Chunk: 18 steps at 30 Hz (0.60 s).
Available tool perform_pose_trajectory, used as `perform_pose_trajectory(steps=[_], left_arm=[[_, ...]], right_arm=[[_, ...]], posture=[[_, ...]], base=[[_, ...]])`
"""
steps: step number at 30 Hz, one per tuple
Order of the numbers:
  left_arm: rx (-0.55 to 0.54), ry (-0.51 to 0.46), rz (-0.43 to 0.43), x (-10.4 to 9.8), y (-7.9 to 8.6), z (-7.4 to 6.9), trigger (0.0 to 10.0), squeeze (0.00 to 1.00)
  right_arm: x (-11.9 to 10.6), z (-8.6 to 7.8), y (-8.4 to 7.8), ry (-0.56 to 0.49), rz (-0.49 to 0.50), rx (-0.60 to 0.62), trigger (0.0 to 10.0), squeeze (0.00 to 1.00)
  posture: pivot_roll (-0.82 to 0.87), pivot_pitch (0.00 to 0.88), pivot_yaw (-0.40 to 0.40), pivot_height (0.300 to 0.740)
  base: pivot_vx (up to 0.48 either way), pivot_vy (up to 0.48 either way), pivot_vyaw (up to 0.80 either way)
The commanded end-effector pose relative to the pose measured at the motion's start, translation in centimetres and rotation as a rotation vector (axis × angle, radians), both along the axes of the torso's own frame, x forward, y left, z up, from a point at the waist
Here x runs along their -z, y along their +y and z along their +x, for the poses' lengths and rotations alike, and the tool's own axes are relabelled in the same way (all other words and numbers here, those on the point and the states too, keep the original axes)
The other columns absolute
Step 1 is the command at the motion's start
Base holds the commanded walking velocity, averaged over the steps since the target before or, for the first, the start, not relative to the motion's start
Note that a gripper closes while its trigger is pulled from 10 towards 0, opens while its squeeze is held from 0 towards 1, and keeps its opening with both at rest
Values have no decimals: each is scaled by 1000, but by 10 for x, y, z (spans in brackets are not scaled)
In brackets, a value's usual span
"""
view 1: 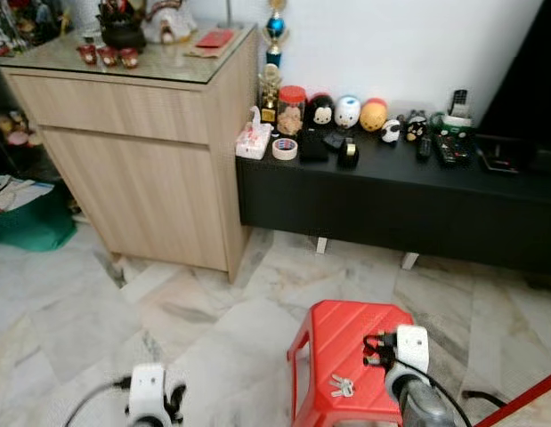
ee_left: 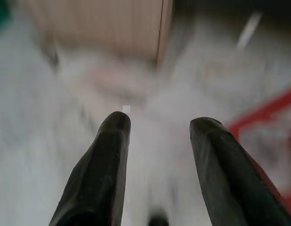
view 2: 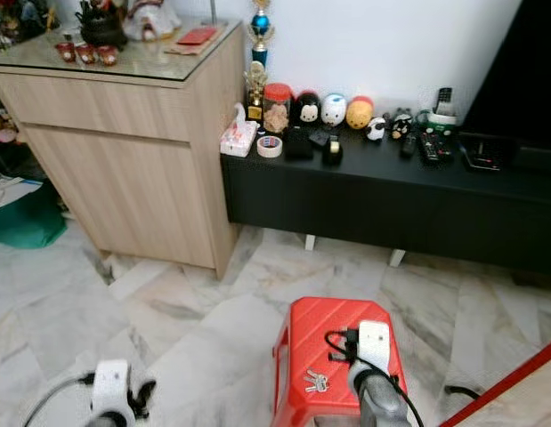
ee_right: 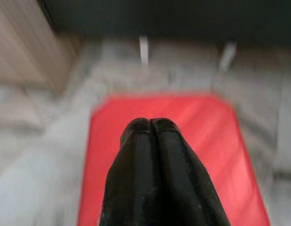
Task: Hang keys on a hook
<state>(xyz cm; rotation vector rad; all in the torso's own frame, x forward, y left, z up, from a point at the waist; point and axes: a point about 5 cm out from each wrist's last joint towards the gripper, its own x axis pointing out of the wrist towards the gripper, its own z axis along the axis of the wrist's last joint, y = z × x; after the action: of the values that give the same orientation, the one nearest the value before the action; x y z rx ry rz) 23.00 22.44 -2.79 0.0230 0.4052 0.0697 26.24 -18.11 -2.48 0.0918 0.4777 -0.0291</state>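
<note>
Premises: a home living room. Floor [view 1: 168,320] is polished marble tile. A light wood cabinet [view 1: 141,169] with a glass top carries ornaments and a red packet [view 1: 214,38]. Beside it, against a white wall, a low black TV bench [view 1: 391,200] holds a trophy [view 1: 273,53], a jar [view 1: 291,108], round toy figures [view 1: 347,112], a tape roll [view 1: 285,149], a tissue pack [view 1: 254,140] and remote controls [view 1: 444,147]. A red plastic stool [view 1: 346,356] stands on the floor.
</note>
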Motion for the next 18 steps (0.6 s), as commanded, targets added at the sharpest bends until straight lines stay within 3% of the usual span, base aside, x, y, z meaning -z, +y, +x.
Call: perform_pose_trajectory(steps=[1, 2, 6, 14, 18], left_arm=[[25, -143, -10, -22, -4, 18, 10000, 0], [45, -234, -14, -37, -8, 27, 10000, 0], [108, -373, -22, -62, -22, 34, 10000, 0], [206, -436, -52, -78, -42, 20, 10000, 0], [226, -418, -73, -79, -48, 19, 10000, 0]], right_arm=[[-9, 7, 0, -73, 0, 1, 10000, 0], [-16, 11, 1, -127, -14, -12, 10000, 0], [-29, 17, 4, -231, -35, -39, 10000, 0], [-40, 13, 7, -316, -44, -61, 10000, 0], [-39, 11, 12, -310, -46, -95, 10000, 0]], posture=[[33, 0, -67, 740], [36, 0, -69, 740], [28, 0, -70, 740], [13, 0, -76, 740], [13, 0, -74, 740]], base=[[0, 0, 0], [0, 0, 0], [0, 0, 0], [0, 0, 0], [0, 0, 0]])
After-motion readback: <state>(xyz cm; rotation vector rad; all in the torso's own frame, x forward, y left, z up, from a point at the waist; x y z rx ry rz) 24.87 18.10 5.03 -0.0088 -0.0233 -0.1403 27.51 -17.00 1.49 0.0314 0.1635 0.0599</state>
